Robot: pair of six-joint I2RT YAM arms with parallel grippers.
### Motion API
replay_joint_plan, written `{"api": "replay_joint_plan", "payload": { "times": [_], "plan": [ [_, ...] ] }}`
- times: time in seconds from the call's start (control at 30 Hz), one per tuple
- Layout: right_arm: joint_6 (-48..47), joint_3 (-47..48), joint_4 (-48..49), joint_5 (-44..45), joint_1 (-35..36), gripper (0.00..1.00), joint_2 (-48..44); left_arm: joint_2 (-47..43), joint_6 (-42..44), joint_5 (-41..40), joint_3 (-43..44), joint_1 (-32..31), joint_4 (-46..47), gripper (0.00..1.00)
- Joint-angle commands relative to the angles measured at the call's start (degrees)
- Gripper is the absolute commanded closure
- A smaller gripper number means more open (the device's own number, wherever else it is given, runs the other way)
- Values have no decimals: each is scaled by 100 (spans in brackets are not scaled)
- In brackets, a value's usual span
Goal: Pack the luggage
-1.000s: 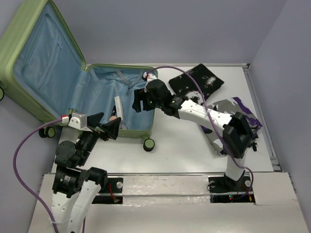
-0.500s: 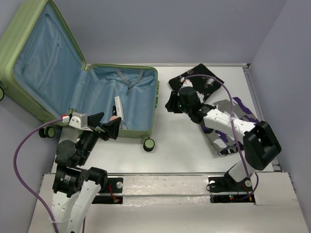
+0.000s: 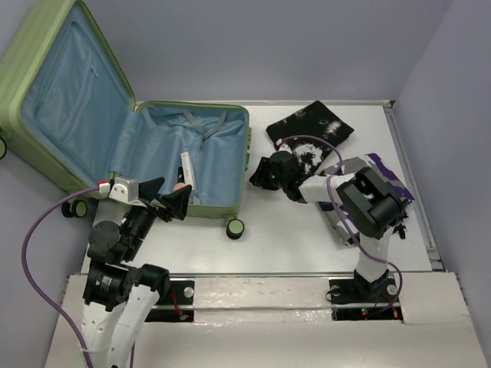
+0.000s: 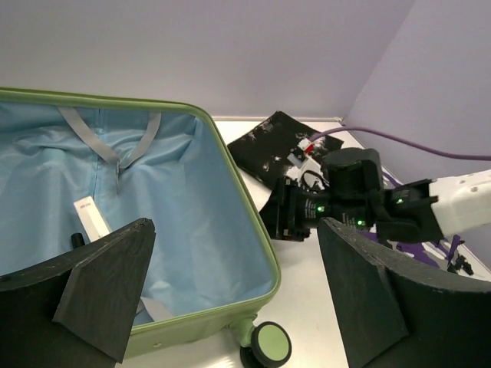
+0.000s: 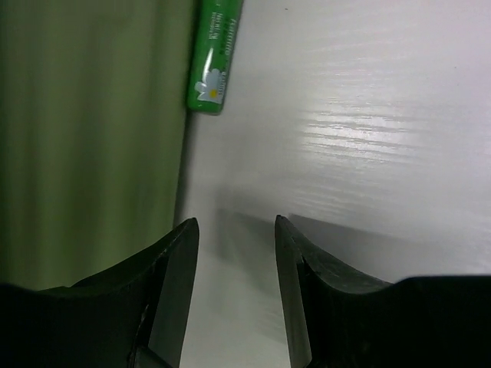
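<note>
The luggage (image 3: 242, 153) lies open on the table, lid leaning back at upper left (image 3: 54, 92), blue lining showing. A white flat tube (image 3: 186, 172) lies inside; it also shows in the left wrist view (image 4: 92, 218). My right gripper (image 3: 259, 175) is open and empty, low over the table just right of the suitcase's outer wall (image 5: 84, 138). A small green tube (image 5: 215, 54) lies on the table against that wall, ahead of the right gripper (image 5: 235, 222). My left gripper (image 3: 170, 198) is open and empty, held above the suitcase's near edge (image 4: 192, 318).
A black garment with white print (image 3: 311, 126) lies at the back right. A purple, white and silver garment (image 3: 383, 172) lies under my right arm. A suitcase wheel (image 3: 235, 227) sticks out at the front corner, also in the left wrist view (image 4: 270, 343).
My right gripper has left the suitcase's right rim, swung right toward the black garment, then come back down to the table beside the suitcase wall. The left arm has not moved.
</note>
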Motion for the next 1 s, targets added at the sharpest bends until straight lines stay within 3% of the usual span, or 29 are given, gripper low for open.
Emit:
{"api": "replay_joint_plan", "payload": {
  "times": [0.0,0.53,0.6,0.7,0.97],
  "plan": [
    [610,267,1225,51,-183,50,457,129,4,117,-42,6,240,1],
    [1314,1260,1552,-494,-307,53,1943,208,4,169,-51,6,275,1],
    [1314,1400,1421,-433,-307,54,2013,217,13,169,-51,6,267,1],
    [1096,1637,1026,-319,-307,65,2075,208,13,152,-51,14,266,1],
    [375,1638,-133,86,-307,67,1768,200,13,143,-34,6,258,1]
  ]
}}
